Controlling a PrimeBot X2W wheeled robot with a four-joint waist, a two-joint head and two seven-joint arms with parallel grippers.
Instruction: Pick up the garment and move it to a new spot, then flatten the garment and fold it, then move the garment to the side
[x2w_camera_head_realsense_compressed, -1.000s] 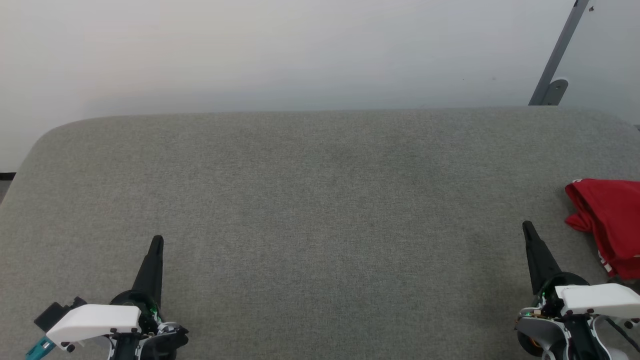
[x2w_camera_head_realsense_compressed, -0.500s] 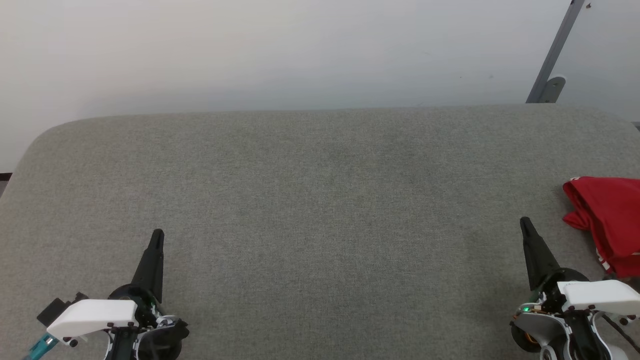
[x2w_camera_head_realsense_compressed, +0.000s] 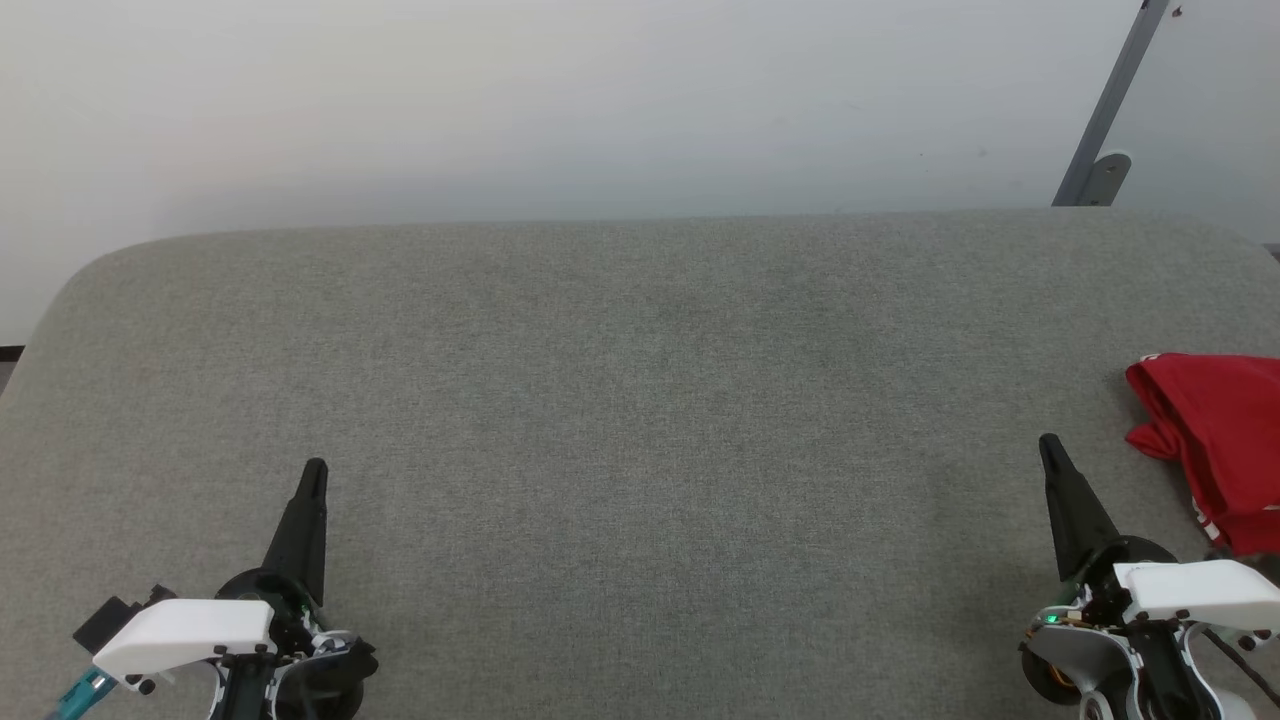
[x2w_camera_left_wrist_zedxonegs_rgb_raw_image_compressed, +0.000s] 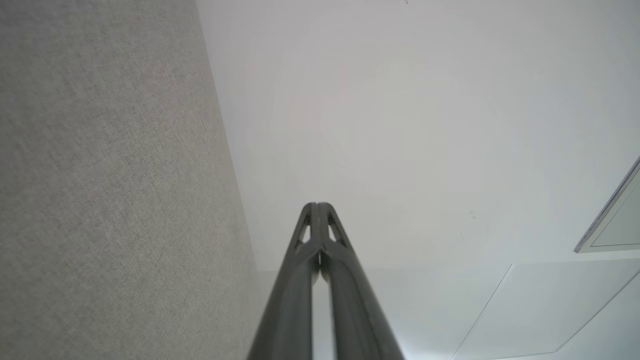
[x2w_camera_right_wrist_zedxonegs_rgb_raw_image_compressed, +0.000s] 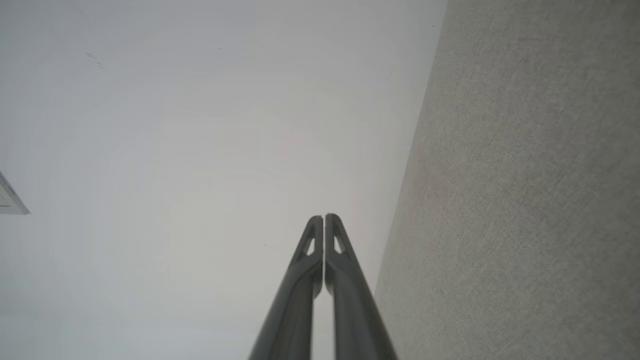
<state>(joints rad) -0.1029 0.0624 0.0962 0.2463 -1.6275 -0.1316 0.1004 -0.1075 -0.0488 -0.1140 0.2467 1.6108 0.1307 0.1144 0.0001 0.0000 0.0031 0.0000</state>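
Your garment (x2w_camera_head_realsense_compressed: 1215, 440) lies bunched near the right gripper (x2w_camera_head_realsense_compressed: 1049, 446), to the right of its tips. Those jaws are pressed together on nothing. The left gripper (x2w_camera_head_realsense_compressed: 315, 470), likewise closed and empty, is well apart from it. Expect light, floppy, thin fabric, so pinch a raised fold nearest the jaws. The grey cloth-covered table (x2w_camera_head_realsense_compressed: 640, 380) spreads ahead of both, backed by a pale wall (x2w_camera_head_realsense_compressed: 600, 100).

You've got a grey fabric-covered surface (x2w_camera_head_realsense_compressed: 620, 400) with rounded far corners. The red garment (x2w_camera_head_realsense_compressed: 1215, 440) lies bunched on it at the right edge, partly cut off by the frame, with a bit of white trim showing.
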